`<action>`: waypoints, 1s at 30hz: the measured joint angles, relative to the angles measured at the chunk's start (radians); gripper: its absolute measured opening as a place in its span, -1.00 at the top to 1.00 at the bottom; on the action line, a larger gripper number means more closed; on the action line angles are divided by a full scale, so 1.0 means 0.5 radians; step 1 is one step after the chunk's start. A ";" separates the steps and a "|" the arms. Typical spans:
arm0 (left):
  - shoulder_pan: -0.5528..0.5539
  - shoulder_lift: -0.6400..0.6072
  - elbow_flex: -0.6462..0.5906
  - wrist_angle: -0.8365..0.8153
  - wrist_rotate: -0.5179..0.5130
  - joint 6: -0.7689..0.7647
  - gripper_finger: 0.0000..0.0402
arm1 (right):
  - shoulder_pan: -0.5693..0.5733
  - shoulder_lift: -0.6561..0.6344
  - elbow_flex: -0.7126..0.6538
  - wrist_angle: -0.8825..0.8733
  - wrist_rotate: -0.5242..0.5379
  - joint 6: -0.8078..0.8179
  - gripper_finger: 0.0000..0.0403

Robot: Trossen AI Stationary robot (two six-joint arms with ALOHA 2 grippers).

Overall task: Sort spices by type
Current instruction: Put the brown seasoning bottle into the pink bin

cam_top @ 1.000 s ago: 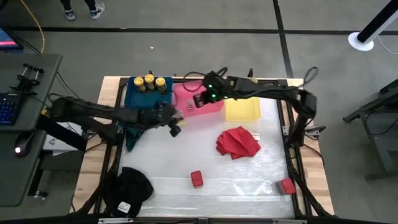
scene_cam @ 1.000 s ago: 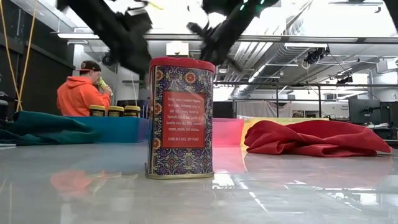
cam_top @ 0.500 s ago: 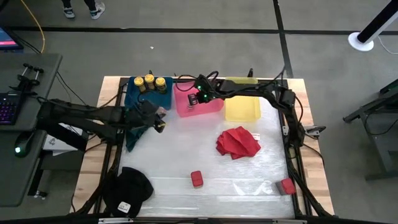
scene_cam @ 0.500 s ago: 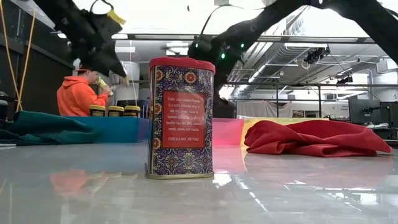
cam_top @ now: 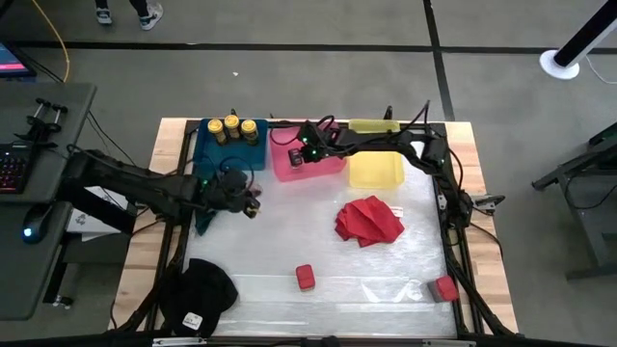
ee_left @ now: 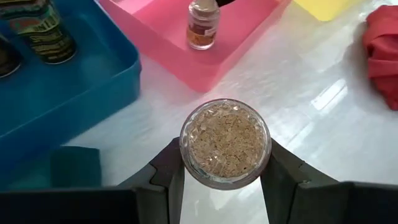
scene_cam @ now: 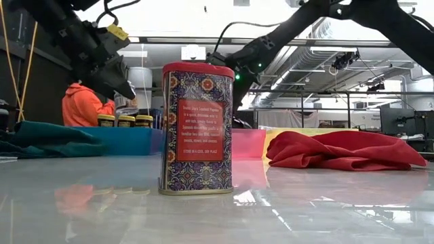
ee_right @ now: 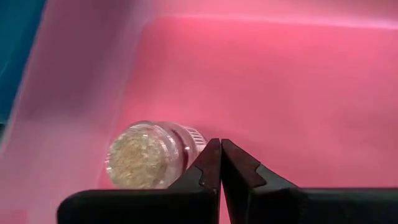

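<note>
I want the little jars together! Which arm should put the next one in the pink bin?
Left. The left gripper holds a small pale jar close to the pink bin. The right gripper is shut and empty, beside the other jar inside that bin.

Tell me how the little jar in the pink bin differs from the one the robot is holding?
The jar in the pink bin stands on the bin floor; the held jar hangs over the table, clamped in the left gripper. The right gripper beside the binned jar grips nothing. Both are small clear jars holding tan, grainy spice.
</note>
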 joint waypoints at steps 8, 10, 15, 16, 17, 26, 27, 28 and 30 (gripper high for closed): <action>-0.008 0.002 0.001 0.020 0.000 0.002 0.38 | 0.011 0.002 0.000 0.080 -0.035 -0.007 1.00; -0.008 0.002 0.001 0.021 0.001 0.019 0.38 | 0.027 0.002 0.000 0.080 -0.074 -0.019 1.00; -0.004 0.002 0.001 0.023 -0.001 0.056 0.38 | 0.107 0.002 0.000 0.081 -0.095 -0.019 1.00; -0.002 0.002 0.001 0.023 -0.002 0.056 0.38 | 0.125 0.002 0.000 0.081 -0.094 -0.013 1.00; -0.002 0.002 0.001 0.023 -0.002 0.056 0.38 | 0.142 0.002 0.000 0.080 -0.093 -0.002 1.00; -0.002 0.002 0.001 0.024 -0.014 0.056 0.38 | 0.236 0.002 0.000 0.237 -0.084 0.023 1.00; -0.002 0.002 0.001 0.025 -0.015 0.056 0.38 | 0.239 0.002 0.000 0.246 -0.095 0.031 1.00; -0.002 0.002 0.001 0.025 -0.015 0.056 0.38 | 0.239 0.002 0.000 0.248 -0.102 0.034 1.00; -0.002 0.002 0.001 0.038 -0.014 0.056 0.38 | 0.239 0.001 0.000 0.245 -0.115 0.012 1.00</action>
